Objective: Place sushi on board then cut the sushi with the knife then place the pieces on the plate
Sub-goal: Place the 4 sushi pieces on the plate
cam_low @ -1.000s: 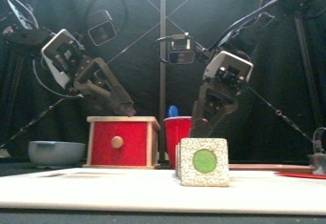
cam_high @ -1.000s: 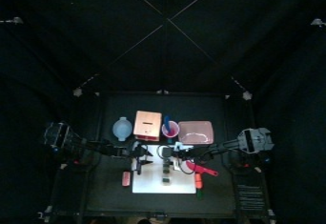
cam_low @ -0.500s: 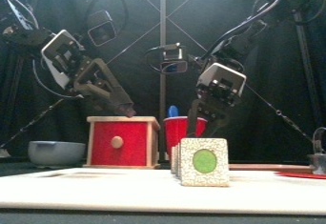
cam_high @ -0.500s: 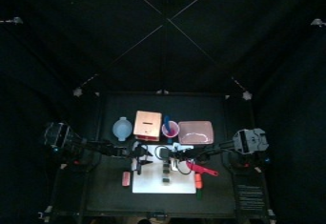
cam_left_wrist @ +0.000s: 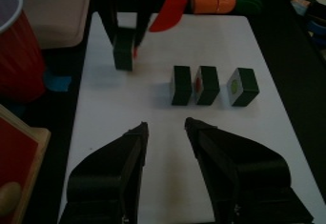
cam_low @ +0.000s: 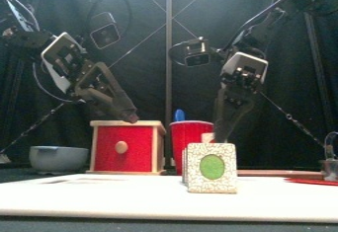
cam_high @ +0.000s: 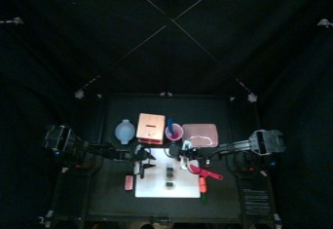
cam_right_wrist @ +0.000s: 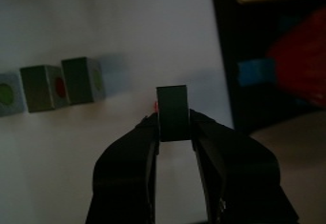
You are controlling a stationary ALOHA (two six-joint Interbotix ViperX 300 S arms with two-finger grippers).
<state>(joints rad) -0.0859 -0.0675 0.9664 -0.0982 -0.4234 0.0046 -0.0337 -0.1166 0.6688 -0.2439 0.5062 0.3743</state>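
Over the board (cam_high: 169, 202), the right gripper (cam_right_wrist: 173, 121) is pinching a sushi piece (cam_right_wrist: 171, 99); the plate (cam_high: 202, 133) is lying just past it, toward the table's back edge. The left gripper (cam_left_wrist: 166, 125) is hanging open.

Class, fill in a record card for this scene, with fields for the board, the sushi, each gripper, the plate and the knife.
Board: white board, flat on the table
Sushi on board: three sushi pieces in a row
Right gripper: shut on a fourth piece, over the board
Left gripper: open, empty, over the board
Plate: pink plate, no piece seen on it
Knife: red knife, flat at the board's right edge
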